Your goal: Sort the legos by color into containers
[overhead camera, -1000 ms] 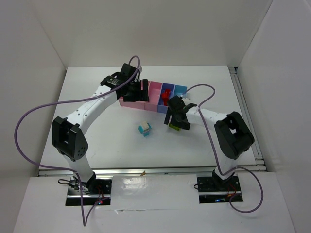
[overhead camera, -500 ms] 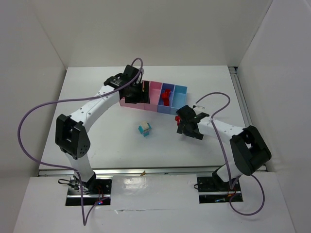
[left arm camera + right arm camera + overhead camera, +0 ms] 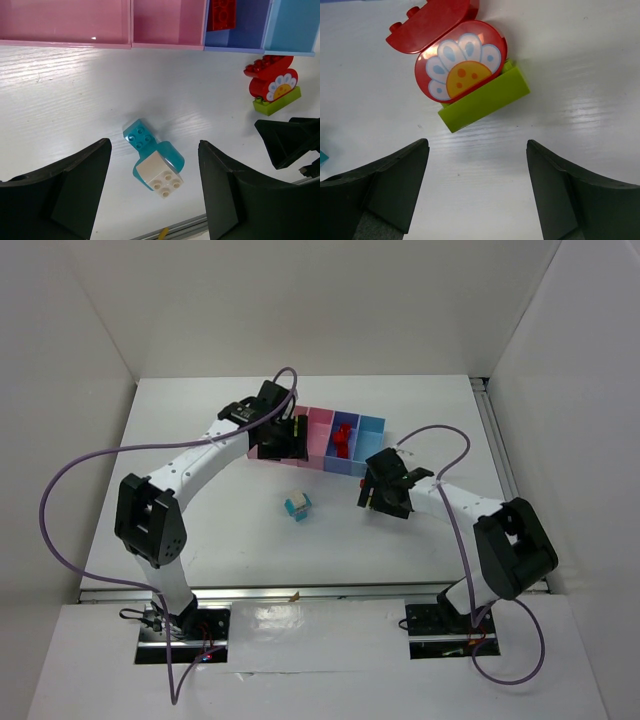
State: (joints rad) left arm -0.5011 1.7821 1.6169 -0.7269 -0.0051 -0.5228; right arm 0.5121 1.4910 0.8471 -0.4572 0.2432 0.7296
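Fingers of the left gripper and right gripper gape empty; one red plastic brick lies in the periwinkle bin at upper right, yet a red-and-lime brick clump and cyan-white clump lie unsorted below.

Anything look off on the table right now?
Two clumps lie outside the bins, joined in mixed colours: a red flower piece on a lime brick, tipped over, and a white brick on a cyan brick.

A flower clump lies right of a 2-brick clump, both before the containers.
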